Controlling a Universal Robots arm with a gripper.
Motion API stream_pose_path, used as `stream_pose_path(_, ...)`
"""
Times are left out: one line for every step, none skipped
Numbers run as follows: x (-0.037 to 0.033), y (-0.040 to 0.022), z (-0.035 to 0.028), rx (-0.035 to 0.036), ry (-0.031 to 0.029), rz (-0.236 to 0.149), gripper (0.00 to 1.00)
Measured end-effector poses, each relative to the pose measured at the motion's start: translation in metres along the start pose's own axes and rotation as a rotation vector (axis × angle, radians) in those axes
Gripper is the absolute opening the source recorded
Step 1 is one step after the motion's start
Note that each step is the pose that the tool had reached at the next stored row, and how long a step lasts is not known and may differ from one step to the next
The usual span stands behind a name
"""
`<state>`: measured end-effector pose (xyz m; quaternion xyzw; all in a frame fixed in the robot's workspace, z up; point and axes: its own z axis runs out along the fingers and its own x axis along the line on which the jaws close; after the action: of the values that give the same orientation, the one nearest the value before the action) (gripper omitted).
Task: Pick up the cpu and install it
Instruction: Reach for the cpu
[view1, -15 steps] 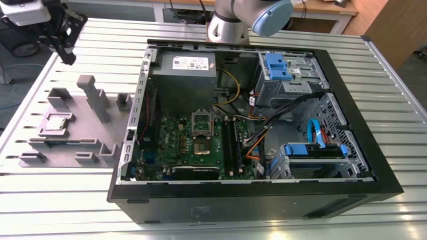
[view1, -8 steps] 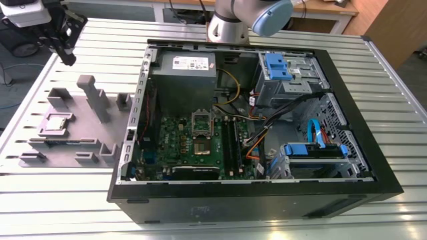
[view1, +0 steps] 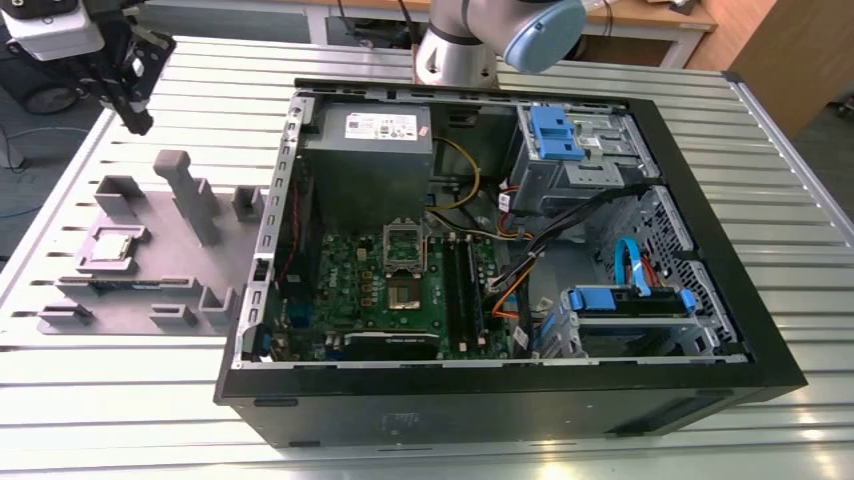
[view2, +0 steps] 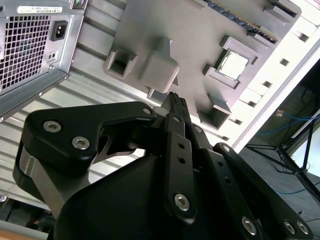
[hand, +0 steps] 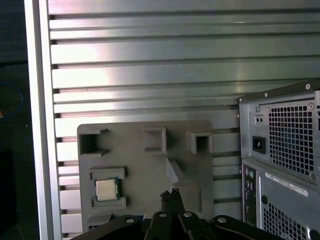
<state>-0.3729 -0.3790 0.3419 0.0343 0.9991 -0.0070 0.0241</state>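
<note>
cpu (hand: 106, 189) in grey holder (hand: 145, 170) on counter (hand: 150, 75) | hand (view2: 175, 98) fingers together, empty, raised near holder | 1 open case (view1: 534, 400) beside

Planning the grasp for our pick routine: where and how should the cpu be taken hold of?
Take the cpu by two opposite thin edges, descending from directly above. It lies flat, metal top up, in a recess of the lilac-grey holder, whose raised walls likely block a sideways approach.
</note>
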Motion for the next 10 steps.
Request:
stream_pose_path(0.0003,0.0000,0.0008,0.0000,0.0000,0.000,0.11)
stream_pose_path(0.0006,-0.0001,0.0016,0.0000,0.0001,0.000,0.11)
stream_pose_path(0.0011,-0.0002,0.0026,0.0000,0.0000,0.000,0.11)
stream_pose_path(0.0015,-0.0004,0.0035,0.0000,0.0000,0.000,0.11)
stream_pose_path(0.0022,-0.0006,0.0045,0.0002,0.0002,0.000,0.11)
stream_pose_path(0.0028,-0.0009,0.0055,0.0001,0.0002,0.000,0.11)
stream_pose_path(0.0035,-0.0012,0.0065,0.0001,0.0001,0.000,0.11)
stream_pose_path(0.0041,-0.0016,0.0074,0.0000,0.0001,0.000,0.11)
stream_pose_path(0.0049,-0.0020,0.0081,0.0001,0.0001,0.000,0.11)
stream_pose_path(0.0058,-0.0024,0.0089,0.0000,0.0001,0.000,0.11)
